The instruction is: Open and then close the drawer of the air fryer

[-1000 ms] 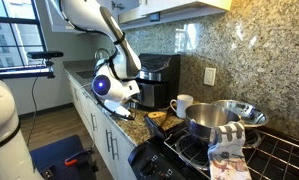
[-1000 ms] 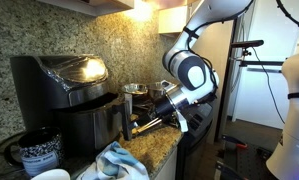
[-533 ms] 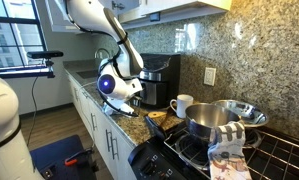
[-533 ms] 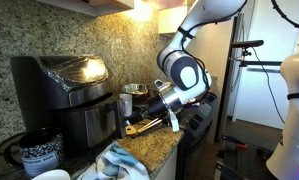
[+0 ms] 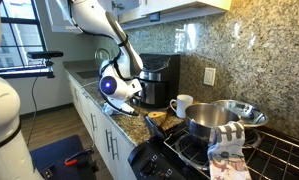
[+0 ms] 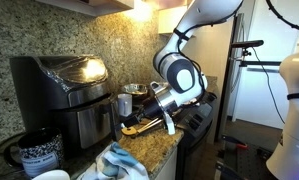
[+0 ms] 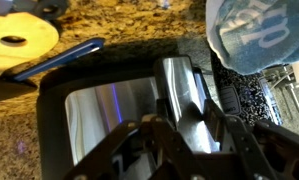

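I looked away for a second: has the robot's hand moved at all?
Yes. In an exterior view the hand has shifted left, closer to the front of the air fryer, which has stayed put.

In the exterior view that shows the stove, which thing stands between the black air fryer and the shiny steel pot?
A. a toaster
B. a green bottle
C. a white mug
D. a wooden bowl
C: the white mug stands upright to the pot side of the air fryer, with the steel pot further along on the stove.
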Tool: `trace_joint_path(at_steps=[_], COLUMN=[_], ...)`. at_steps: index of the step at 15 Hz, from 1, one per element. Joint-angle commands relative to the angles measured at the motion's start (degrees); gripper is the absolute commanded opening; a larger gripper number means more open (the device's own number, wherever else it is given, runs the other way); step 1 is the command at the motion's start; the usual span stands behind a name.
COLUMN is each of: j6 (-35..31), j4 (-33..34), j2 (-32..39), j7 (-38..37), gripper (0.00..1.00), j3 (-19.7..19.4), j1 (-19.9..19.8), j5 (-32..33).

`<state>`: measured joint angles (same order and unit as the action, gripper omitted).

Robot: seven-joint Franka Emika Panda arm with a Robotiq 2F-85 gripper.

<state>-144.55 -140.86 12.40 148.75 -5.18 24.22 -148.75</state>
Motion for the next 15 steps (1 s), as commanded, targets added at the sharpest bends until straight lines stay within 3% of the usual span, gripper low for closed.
trace_joint_path(at_steps=[1,13,15], j6=[1.3,4.4,5.4], j4=[3.0,7.9,8.4], j2=[2.3,7.4,8.0], j7=[0.9,0.9,0.1], gripper=[0.17,0.17,0.17], j3=[-1.1,-5.8,-8.6], j1=[1.2,5.9,8.9], j5=[-0.9,-0.9,-0.9])
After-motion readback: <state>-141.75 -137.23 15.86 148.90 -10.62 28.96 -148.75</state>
